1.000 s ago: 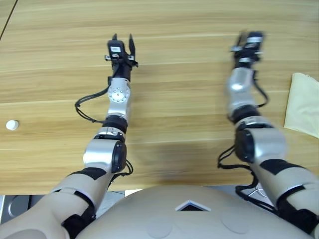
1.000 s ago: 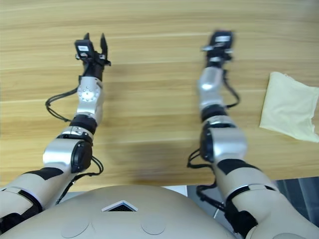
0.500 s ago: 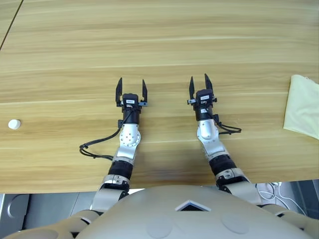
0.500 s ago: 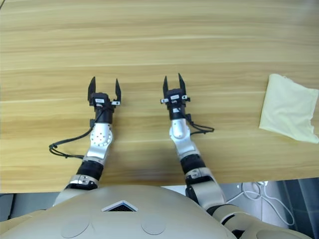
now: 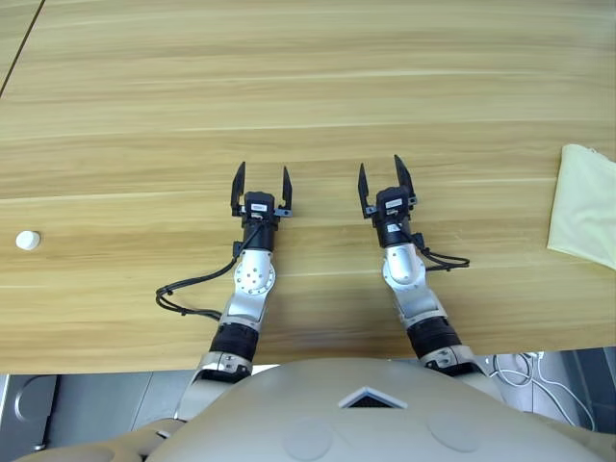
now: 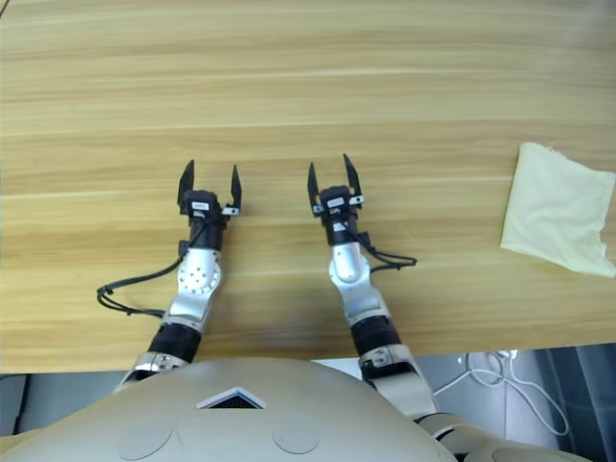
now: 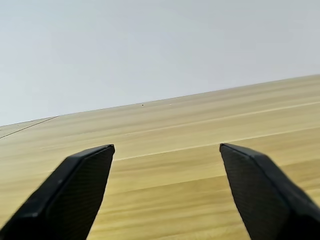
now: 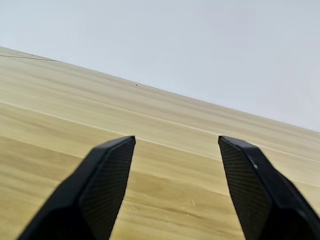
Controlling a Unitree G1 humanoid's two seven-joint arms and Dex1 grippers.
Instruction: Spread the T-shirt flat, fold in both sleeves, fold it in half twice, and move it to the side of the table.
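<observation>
- T-shirt [image 6: 558, 207]: a pale yellow cloth folded into a compact, roughly square bundle with slightly rumpled edges. It lies on the wooden worktop [image 5: 308, 77] at the robot's far right, towards the front edge.
- The left gripper [image 5: 263, 173] sits around the middle of the worktop, not far from the front edge and well apart from the T-shirt. It points away from the robot. Its two black fingers [image 7: 75, 195] are spread wide, with only bare wood grain showing between them. Whether the gripper touches the wood or hangs just above it cannot be told.
- The right gripper [image 5: 379, 166] is just beside the left one, at about the same depth, and also points away from the robot. It stands between the left gripper and the T-shirt, well apart from the cloth. Its fingers are likewise held wide apart and grip nothing; the right wrist view shows plain wood in the gap.
- Both wrist views look across the planks to the worktop's far edge, with a pale wall [image 8: 200, 45] beyond it.
- A small white round object [image 5: 27, 240] lies alone near the worktop's left side, well apart from both grippers.
- A black cable [image 5: 188, 289] loops out from the left forearm over the wood.
- White cords [image 6: 500, 371] lie on the floor below the front edge, on the right.
</observation>
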